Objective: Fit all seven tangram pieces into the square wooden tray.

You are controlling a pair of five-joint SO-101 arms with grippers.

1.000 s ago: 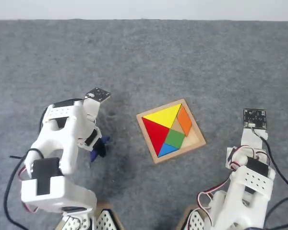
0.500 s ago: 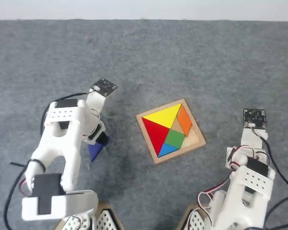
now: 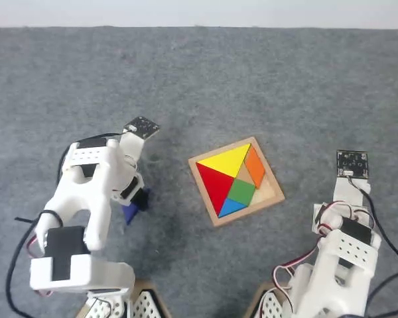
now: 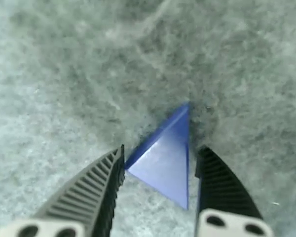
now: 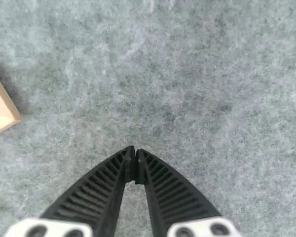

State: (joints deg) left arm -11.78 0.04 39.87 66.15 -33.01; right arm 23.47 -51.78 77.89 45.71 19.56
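Note:
The square wooden tray point(image 3: 273, 197) lies turned like a diamond at mid-table. In it sit a yellow triangle point(image 3: 227, 161), a red triangle point(image 3: 214, 184), an orange piece point(image 3: 255, 165), a green square point(image 3: 241, 191) and a small light-blue triangle point(image 3: 231, 207); its right corner is bare wood. A dark blue triangle point(image 4: 165, 160) lies on the carpet left of the tray, tilted between the fingers of my left gripper point(image 4: 160, 153), which stand open on both its sides. My right gripper point(image 5: 133, 168) is shut on nothing, low over the carpet to the right of the tray.
Grey carpet covers the whole table. The left arm point(image 3: 93, 192) stands over the blue triangle point(image 3: 129, 211), about a hand's width from the tray. The right arm point(image 3: 345, 232) stays near the front right. A tray corner point(image 5: 0, 111) shows in the right wrist view.
The left arm stretched away from its base half a second ago, then drew back over the blue triangle. The triangle has stayed roughly in place. The right arm has not moved.

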